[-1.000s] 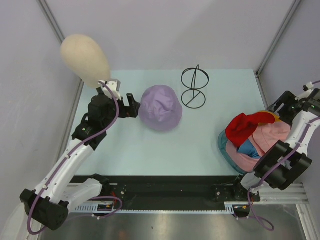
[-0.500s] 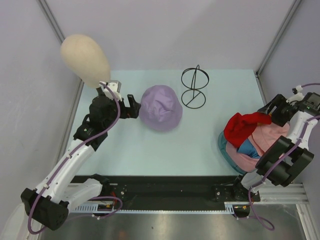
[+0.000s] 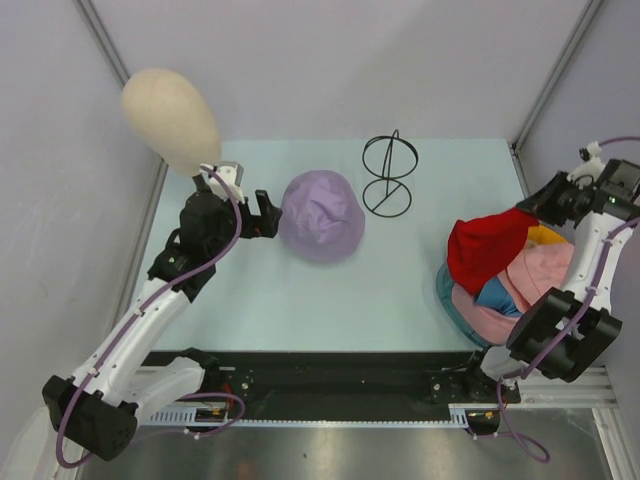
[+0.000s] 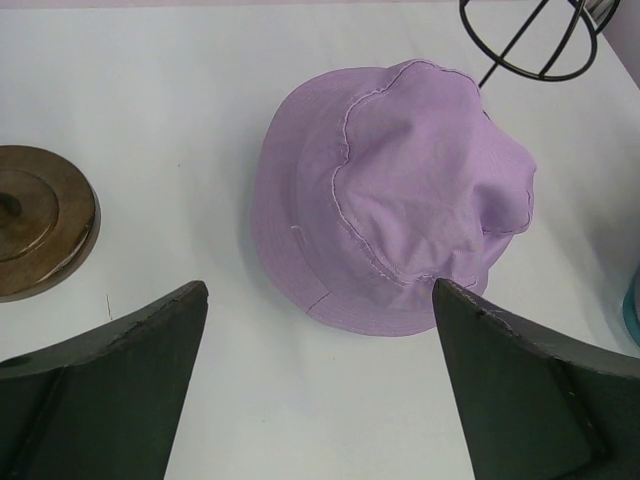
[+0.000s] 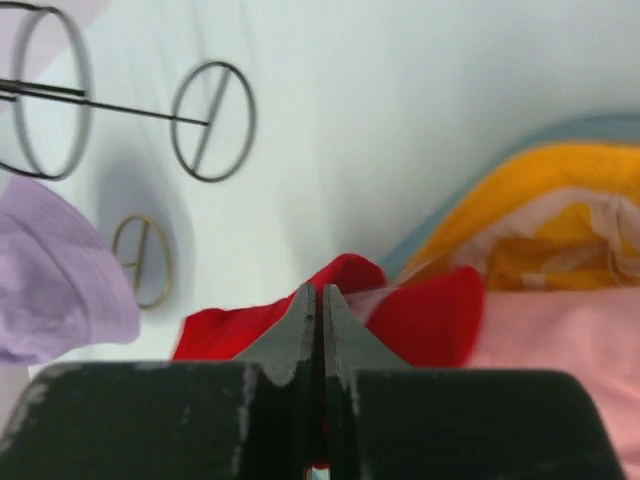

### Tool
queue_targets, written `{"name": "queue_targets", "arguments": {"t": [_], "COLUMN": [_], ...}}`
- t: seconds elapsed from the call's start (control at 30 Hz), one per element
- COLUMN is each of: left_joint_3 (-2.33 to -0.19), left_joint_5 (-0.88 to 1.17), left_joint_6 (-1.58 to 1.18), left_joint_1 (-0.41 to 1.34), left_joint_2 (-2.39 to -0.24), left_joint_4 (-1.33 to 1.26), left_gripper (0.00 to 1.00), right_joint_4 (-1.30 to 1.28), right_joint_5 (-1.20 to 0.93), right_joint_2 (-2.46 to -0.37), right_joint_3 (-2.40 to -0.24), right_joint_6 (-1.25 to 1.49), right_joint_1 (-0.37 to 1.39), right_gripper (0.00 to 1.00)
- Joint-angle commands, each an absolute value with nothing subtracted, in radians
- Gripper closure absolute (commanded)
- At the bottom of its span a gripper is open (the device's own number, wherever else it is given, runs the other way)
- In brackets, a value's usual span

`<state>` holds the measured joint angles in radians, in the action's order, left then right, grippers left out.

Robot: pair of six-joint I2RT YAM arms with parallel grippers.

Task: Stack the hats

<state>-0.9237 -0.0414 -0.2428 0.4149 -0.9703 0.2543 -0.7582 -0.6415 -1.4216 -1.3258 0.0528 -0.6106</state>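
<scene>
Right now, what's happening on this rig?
The right end effector is shut on the red hat, holding it by its edge over the pink hat, blue hat and orange hat piled on the right. The left end effector is open, facing the lilac hat, which lies alone, untouched.

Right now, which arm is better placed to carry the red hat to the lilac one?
Right. The right gripper is shut on the red hat. The left gripper is open and empty beside the lilac hat, far from the red one.
</scene>
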Motion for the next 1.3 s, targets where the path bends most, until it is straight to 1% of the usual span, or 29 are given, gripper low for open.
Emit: {"name": "queue_targets", "arguments": {"t": [0.0,0.03,0.07,0.13,0.17,0.2,0.27,0.3,0.33,0.4,0.47,0.53,0.73,0.87,1.0,1.13,1.27], "left_joint_3": [-0.988,-0.995,-1.003,-1.023,-1.028,-1.04,-1.052,-1.063,-1.069,-1.084,-1.092,-1.098,-1.12,-1.109,-1.112,-1.115,-1.112], "left_joint_5": [-0.043,-0.044,-0.046,-0.054,-0.055,-0.058,-0.064,-0.066,-0.074,-0.083,-0.097,-0.109,-0.127,-0.156,-0.153,-0.15,-0.144], "left_joint_6": [-0.222,-0.216,-0.215,-0.209,-0.207,-0.207,-0.207,-0.207,-0.209,-0.212,-0.215,-0.225,-0.258,-0.275,-0.279,-0.276,-0.275], "left_joint_1": [0.419,0.419,0.419,0.419,0.419,0.419,0.419,0.419,0.419,0.419,0.419,0.419,0.419,0.419,0.419,0.419,0.419], "left_joint_2": [-0.968,-0.968,-0.971,-0.971,-0.969,-0.971,-0.968,-0.966,-0.965,-0.959,-0.956,-0.95,-0.924,-0.899,-0.89,-0.891,-0.899], "left_joint_4": [0.253,0.261,0.268,0.285,0.29,0.302,0.314,0.328,0.334,0.351,0.362,0.373,0.406,0.425,0.436,0.437,0.434], "left_gripper": [0.0,0.0,0.0,0.0,0.0,0.0,0.0,0.0,0.0,0.0,0.0,0.0,0.0,0.0,0.0,0.0,0.0], "right_joint_4": [-0.799,-0.814,-0.839,-0.842,-0.824,-0.806,-0.74,-0.718,-0.684,-0.667,-0.661,-0.612,-0.433,-0.353,-0.313,-0.336,-0.249], "right_joint_5": [-0.678,-0.678,-0.673,-0.673,-0.675,-0.669,-0.669,-0.669,-0.67,-0.667,-0.675,-0.686,-0.718,-0.686,-0.653,-0.595,-0.629], "right_joint_2": [-1.42,-1.43,-1.445,-1.454,-1.457,-1.463,-1.477,-1.503,-1.52,-1.586,-1.64,-1.711,-1.865,-1.896,-1.911,-1.898,-1.876], "right_joint_3": [-1.56,-1.644,-1.676,-1.747,-1.761,-1.769,-1.793,-1.805,-1.828,-1.925,-2.049,-2.103,-2.203,-2.21,-2.16,-2.145,-2.06], "right_joint_6": [0.11,0.117,0.124,0.161,0.172,0.187,0.236,0.254,0.285,0.301,0.31,0.321,0.409,0.443,0.443,0.453,0.463], "right_joint_1": [-0.459,-0.424,-0.349,-0.277,-0.241,-0.16,-0.091,-0.022,-0.003,0.107,0.164,0.225,0.268,0.258,0.206,0.144,0.089], "right_gripper": [1.0,1.0,1.0,1.0,1.0,1.0,1.0,1.0,1.0,1.0,1.0,1.0,1.0,1.0,1.0,1.0,1.0]}}
